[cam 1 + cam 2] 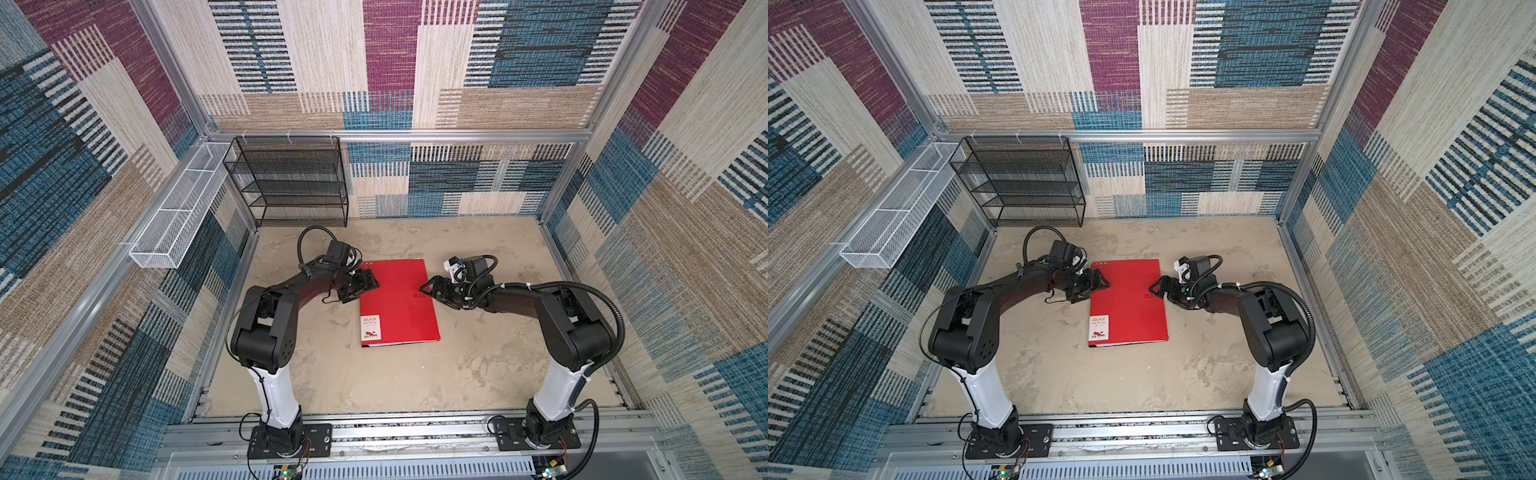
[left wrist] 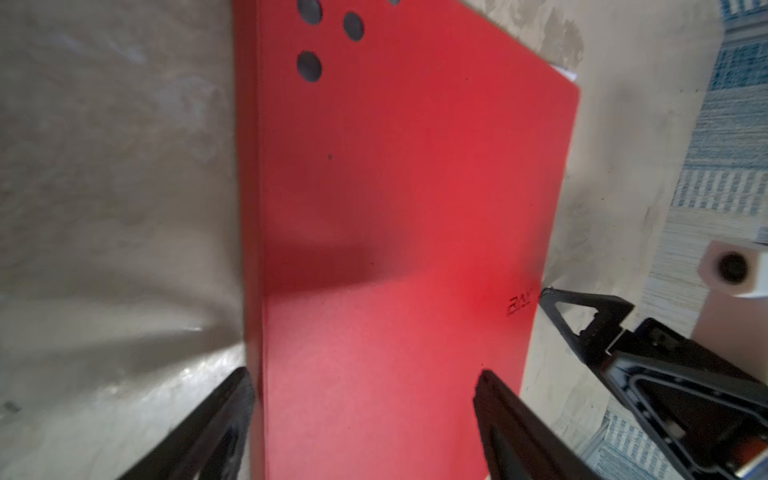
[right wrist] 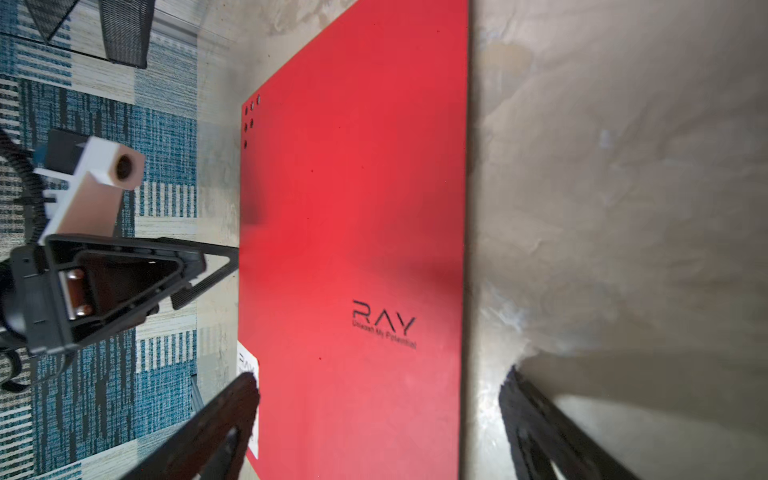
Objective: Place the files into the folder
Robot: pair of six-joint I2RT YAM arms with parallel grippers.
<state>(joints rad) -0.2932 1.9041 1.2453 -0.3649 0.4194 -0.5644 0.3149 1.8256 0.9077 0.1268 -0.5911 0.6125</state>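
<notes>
Here, the closed red folder (image 1: 399,303) lies flat on the table (image 1: 478,365). The left gripper (image 2: 363,378) straddles the folder's left edge, claw spread wide and grasping nothing. The right gripper (image 3: 380,374) straddles the folder's right edge, equally released.

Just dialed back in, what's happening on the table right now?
The red folder lies closed and flat on the table. The left gripper and right gripper, both open, are poised at its opposite long edges, and neither holds anything. No loose sheets lie on the table. A sliver of white paper peeks out along the folder's front edge.
</notes>
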